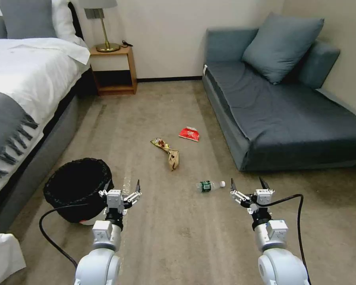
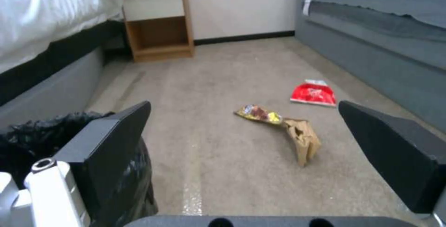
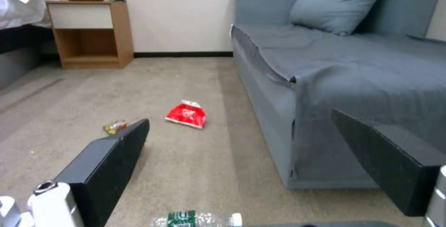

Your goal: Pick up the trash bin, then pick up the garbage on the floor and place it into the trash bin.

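Note:
The trash bin [image 1: 77, 189], white with a crinkled black bag over its rim, stands on the carpet beside the bed; its bag [image 2: 28, 140] also edges the left wrist view. My left gripper [image 1: 122, 187] hangs open just right of the bin's rim, holding nothing. My right gripper [image 1: 248, 185] is open and empty, just right of the clear green-labelled bottle [image 1: 209, 185] [image 3: 195, 219]. Farther ahead lie the crumpled brown paper wrapper [image 1: 173, 159] [image 2: 303, 141], the gold-red snack wrapper [image 1: 160, 143] [image 2: 258, 113] [image 3: 115, 126] and the red-white packet [image 1: 189, 133] [image 2: 313, 93] [image 3: 186, 115].
A bed [image 1: 23, 91] runs along the left and a grey sofa [image 1: 288, 111] along the right, with a carpet lane between them. A wooden nightstand [image 1: 114, 69] with a lamp stands against the far wall. A black cable [image 1: 51, 233] loops from my left arm.

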Controlling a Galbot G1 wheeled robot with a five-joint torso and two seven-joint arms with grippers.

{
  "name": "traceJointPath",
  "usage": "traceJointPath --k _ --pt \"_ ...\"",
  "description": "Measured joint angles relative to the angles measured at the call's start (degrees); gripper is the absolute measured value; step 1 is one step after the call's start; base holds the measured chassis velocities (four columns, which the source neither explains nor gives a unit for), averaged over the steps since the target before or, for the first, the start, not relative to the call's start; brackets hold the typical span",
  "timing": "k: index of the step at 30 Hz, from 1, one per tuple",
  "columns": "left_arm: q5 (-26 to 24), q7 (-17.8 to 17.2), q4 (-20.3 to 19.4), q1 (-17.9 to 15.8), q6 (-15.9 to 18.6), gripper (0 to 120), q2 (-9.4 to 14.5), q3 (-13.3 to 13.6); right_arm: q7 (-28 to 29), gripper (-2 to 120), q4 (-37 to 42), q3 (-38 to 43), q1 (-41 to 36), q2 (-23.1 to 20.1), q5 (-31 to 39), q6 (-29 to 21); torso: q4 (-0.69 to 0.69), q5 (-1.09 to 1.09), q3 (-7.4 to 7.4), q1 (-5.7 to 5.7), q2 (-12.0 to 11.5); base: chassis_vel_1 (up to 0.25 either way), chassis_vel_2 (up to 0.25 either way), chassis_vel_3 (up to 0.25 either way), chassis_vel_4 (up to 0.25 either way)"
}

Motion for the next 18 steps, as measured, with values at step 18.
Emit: traceJointPath --k 18 --pt "-7.6 -9.5 -13.6 6.3 -7.2 100 5.9 -10.8 1.6 100 10.6 -11.1 -12.8 6.2 -11.2 12.5 0.01 -0.02 -0.01 0.0 0.0 0.0 0.0 0.0 0.0"
